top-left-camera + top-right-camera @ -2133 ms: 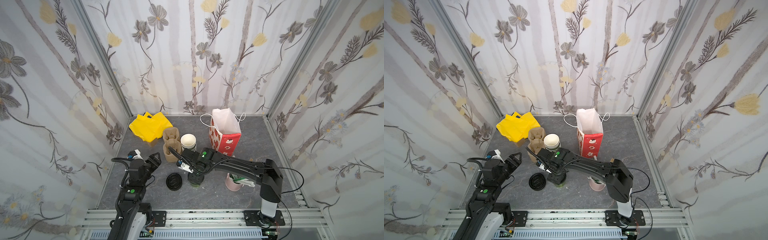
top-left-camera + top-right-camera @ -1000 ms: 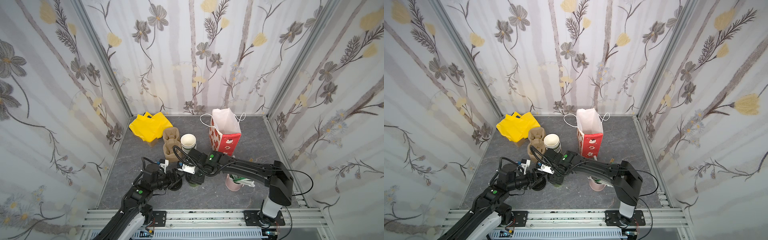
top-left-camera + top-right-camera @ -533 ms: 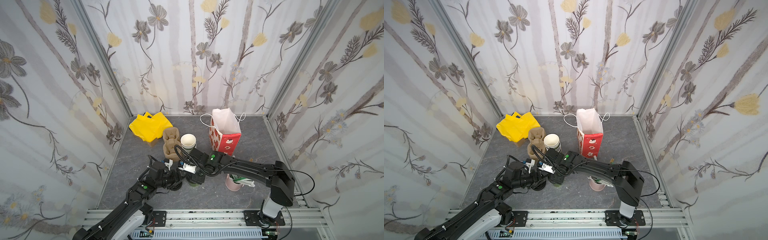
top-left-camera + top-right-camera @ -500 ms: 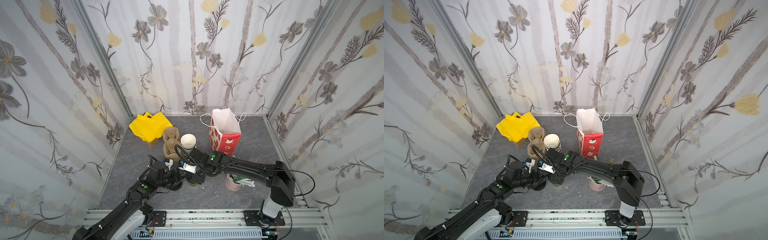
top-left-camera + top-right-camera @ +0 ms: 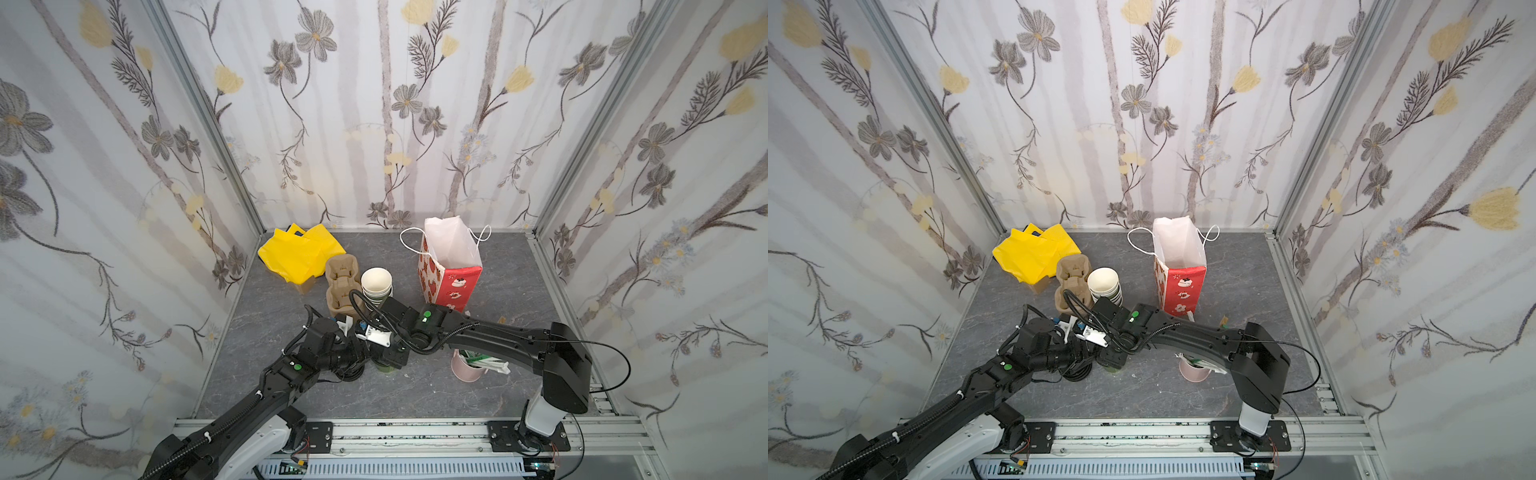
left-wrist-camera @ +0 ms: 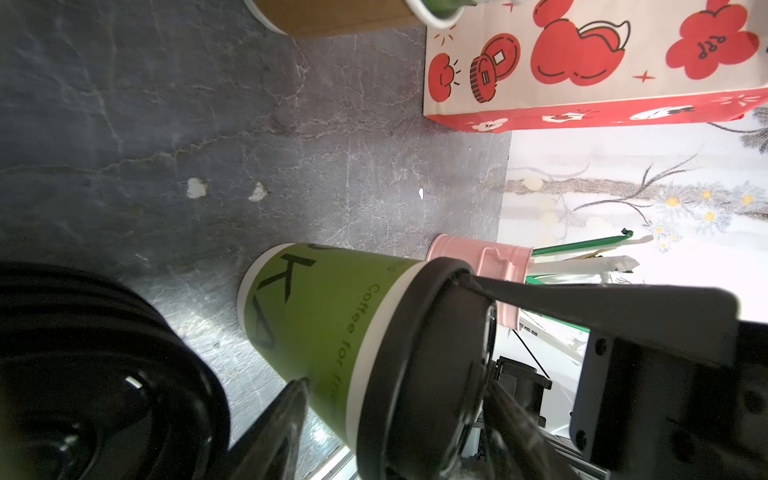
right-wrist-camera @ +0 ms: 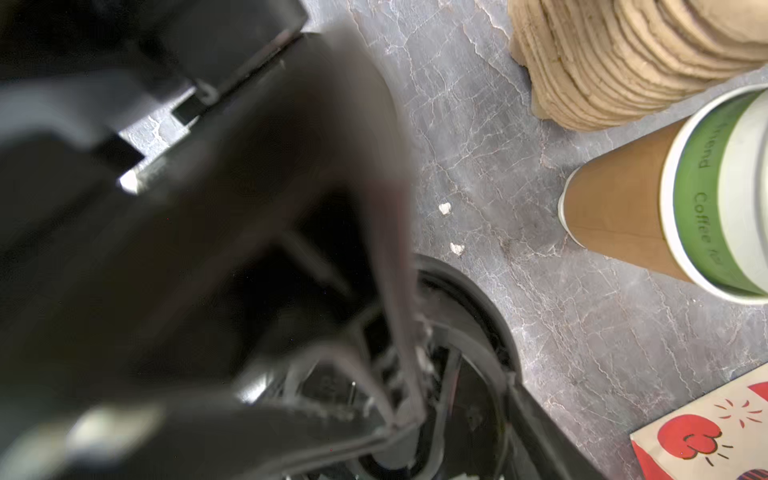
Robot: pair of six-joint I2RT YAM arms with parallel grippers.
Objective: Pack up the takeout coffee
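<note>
The takeout coffee, an olive-green cup with a black lid, stands upright on the grey floor at the front middle. My right gripper comes down on it from above, shut on the lidded top. One of its fingers lies along the lid's rim. My left gripper reaches in from the left with the lidded top between its jaws. One finger is at the cup wall and the second is by the lid's top. Whether they press is unclear.
A pile of loose black lids lies just left of the cup. Behind it are brown cup carriers, a stack of lidless cups, a yellow bag and an open red-and-white gift bag. A pink pot of stirrers stands to the right.
My left arm has swung in from the left to the cup, and its jaws have narrowed around the lidded top. The right gripper has stayed on the cup.
</note>
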